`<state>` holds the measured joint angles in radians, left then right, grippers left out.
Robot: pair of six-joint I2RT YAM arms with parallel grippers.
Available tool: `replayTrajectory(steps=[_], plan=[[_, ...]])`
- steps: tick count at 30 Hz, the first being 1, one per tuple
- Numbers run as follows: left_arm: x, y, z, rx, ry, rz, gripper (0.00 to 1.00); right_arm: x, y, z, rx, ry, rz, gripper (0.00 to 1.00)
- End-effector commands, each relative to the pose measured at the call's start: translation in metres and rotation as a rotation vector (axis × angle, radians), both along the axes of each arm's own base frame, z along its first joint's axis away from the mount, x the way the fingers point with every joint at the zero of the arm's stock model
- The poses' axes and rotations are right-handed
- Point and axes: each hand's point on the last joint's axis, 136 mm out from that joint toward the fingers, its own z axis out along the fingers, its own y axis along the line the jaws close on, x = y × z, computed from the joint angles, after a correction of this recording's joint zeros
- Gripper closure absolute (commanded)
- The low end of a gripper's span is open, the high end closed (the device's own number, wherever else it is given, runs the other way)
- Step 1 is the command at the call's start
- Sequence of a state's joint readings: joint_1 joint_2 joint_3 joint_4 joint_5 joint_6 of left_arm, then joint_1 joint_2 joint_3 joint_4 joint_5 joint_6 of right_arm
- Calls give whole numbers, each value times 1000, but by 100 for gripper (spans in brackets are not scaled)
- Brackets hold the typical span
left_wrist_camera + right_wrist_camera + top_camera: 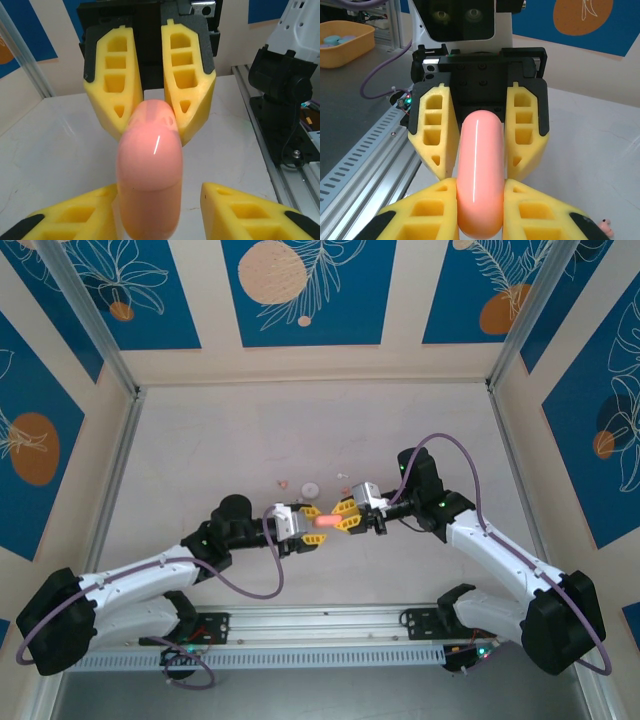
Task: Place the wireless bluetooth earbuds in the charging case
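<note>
Cut off at the bottom edge, left wrist view: near end of the smooth salmon-pink rounded plastic case. Too tiny to make out from above: pale little specks on the white table. Small and blurry, right wrist corner: little pink bit.

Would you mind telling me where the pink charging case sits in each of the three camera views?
Top external: the charging case lies just below the picture's centre.
Left wrist: the case is at lower centre, running off the bottom edge.
Right wrist: the case stands at centre, reaching the bottom edge.
Shared landmark: the right gripper's yellow fingers, clamped on it in all three.
</note>
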<state>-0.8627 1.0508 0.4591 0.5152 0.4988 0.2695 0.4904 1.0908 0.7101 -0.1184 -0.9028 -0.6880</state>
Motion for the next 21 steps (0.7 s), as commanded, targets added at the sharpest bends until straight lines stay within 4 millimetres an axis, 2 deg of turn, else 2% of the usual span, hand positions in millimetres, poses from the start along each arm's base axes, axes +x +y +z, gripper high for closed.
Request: replayTrajectory(steps=[1,10,12,15,21], plan=[[-7,-5,15,-47,-8,-49,61,-5,0,-2,9,26,30,84],[-10,-4,19,-53,-8,-57,69,-5,0,-4,-1,29,28,84],[-10,-4,20,-54,-10,-60,69,-5,0,-4,-2,30,29,84],[-10,-3,21,-56,-10,-59,63,-5,0,-5,-8,32,26,84],[-11,-3,21,-57,-11,-60,63,-5,0,-6,-14,35,27,84]])
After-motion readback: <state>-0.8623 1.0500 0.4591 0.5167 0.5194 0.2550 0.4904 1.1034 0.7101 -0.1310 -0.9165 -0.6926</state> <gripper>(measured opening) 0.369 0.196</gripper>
